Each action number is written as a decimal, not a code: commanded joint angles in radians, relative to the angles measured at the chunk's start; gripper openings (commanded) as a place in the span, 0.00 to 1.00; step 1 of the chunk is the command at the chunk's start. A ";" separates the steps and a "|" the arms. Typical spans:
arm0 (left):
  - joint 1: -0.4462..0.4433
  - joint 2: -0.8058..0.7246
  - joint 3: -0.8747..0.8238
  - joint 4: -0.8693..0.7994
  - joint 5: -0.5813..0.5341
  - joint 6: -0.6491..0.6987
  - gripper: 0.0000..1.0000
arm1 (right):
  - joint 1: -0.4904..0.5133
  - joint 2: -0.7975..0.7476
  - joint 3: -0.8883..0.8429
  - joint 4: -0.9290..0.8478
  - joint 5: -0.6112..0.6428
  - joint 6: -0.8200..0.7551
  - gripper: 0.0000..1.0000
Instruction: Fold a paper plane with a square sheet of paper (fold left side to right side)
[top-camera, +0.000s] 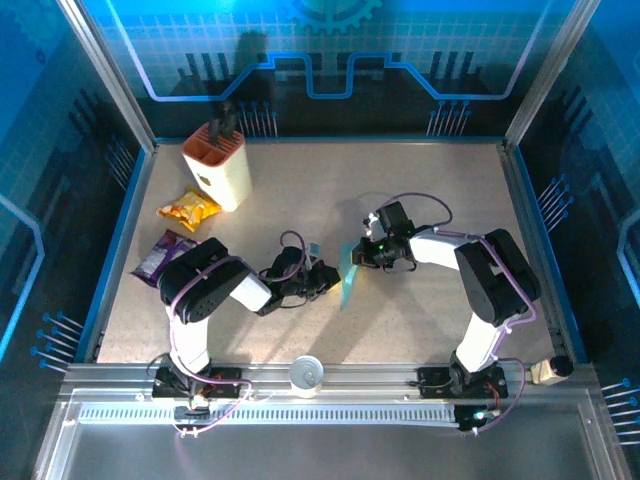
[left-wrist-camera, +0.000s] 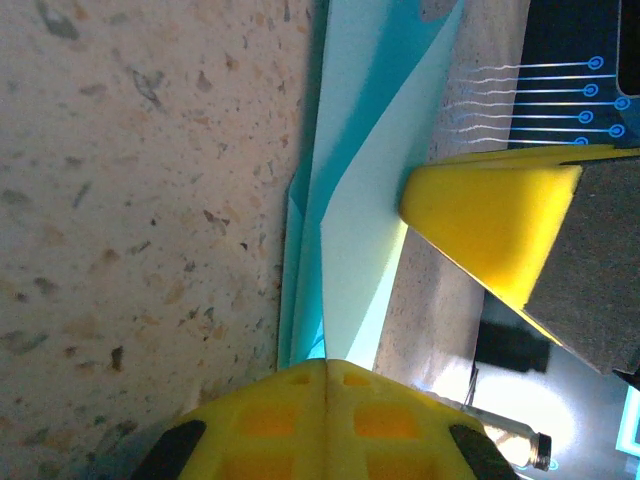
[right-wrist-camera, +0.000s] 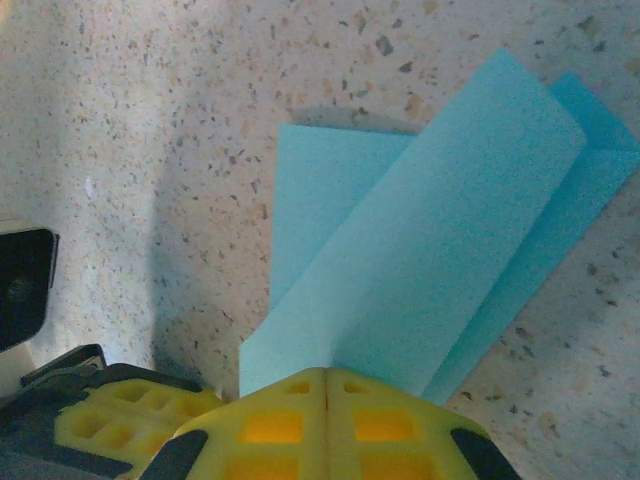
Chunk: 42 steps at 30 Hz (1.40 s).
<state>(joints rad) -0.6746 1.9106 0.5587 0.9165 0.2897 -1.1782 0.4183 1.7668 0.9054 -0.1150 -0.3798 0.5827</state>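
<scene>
The square sheet of paper (top-camera: 347, 281) is light blue and folded into a narrow, layered paper plane shape at the middle of the table. My left gripper (top-camera: 326, 279) holds it from the left and my right gripper (top-camera: 357, 257) from the right. In the left wrist view the yellow jaws (left-wrist-camera: 327, 362) are shut on the paper's (left-wrist-camera: 352, 240) centre crease, and a right fingertip (left-wrist-camera: 490, 225) sits against its far side. From the right wrist, the jaws (right-wrist-camera: 327, 372) are shut on the lifted top flap of the paper (right-wrist-camera: 440, 250), and lower layers lie flat on the table.
At the back left stands a cream knife block (top-camera: 216, 165), with a yellow snack packet (top-camera: 188, 209) and a purple snack packet (top-camera: 163, 253) in front of it. A white cup (top-camera: 306, 373) sits on the near rail. Blue walls ring the table (top-camera: 450, 200).
</scene>
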 joint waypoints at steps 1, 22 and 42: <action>0.036 0.051 -0.021 -0.133 -0.068 0.015 0.00 | 0.009 0.016 0.018 -0.037 0.025 -0.015 0.07; 0.038 0.071 -0.031 -0.115 -0.081 -0.021 0.00 | -0.013 0.092 0.026 -0.100 0.044 -0.047 0.06; 0.047 -0.318 -0.011 -0.438 -0.096 0.091 0.15 | -0.013 0.109 -0.019 -0.145 0.096 -0.008 0.00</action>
<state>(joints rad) -0.6319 1.6630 0.5529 0.6231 0.2195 -1.1366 0.4129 1.8244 0.9352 -0.1566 -0.3748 0.5568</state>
